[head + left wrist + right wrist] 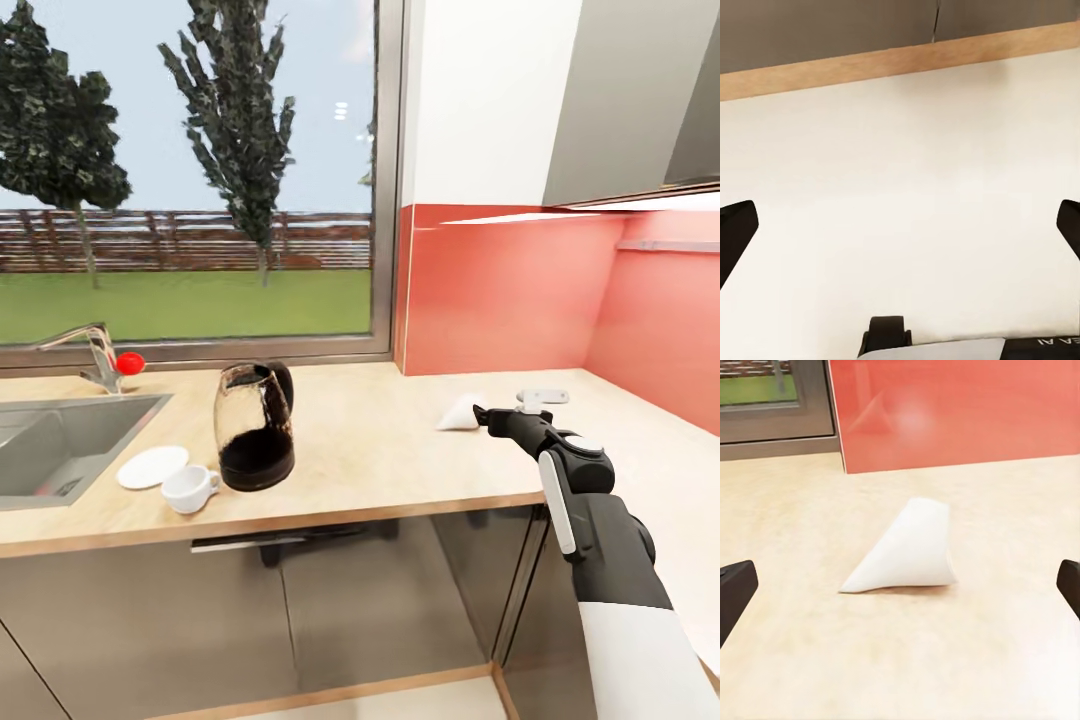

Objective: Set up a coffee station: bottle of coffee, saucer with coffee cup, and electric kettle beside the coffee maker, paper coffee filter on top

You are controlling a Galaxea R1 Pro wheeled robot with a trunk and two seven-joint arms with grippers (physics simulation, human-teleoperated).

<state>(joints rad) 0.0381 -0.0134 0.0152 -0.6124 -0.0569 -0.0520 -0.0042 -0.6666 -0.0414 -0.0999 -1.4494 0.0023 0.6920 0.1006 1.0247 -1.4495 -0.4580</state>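
Observation:
A white paper coffee filter (458, 414) (907, 547) lies on its side on the wooden countertop (370, 450) near the red wall. My right gripper (481, 412) (900, 589) is open just short of the filter, one finger on either side of it, nothing held. A glass jug with a black handle and dark base (255, 426) stands left of the middle; I cannot tell whether it is the kettle or the coffee maker. To the left of it sit a white saucer (152, 467) and, beside the saucer, a white coffee cup (190, 489). My left gripper (900, 225) is open over pale floor.
A steel sink (60, 440) with a faucet (95, 355) takes up the counter's left end under the window. A small white and grey flat object (543, 397) is mounted on my right wrist. The counter turns a corner along the red backsplash (650, 320) at the right. Grey cabinet fronts (350, 600) are below.

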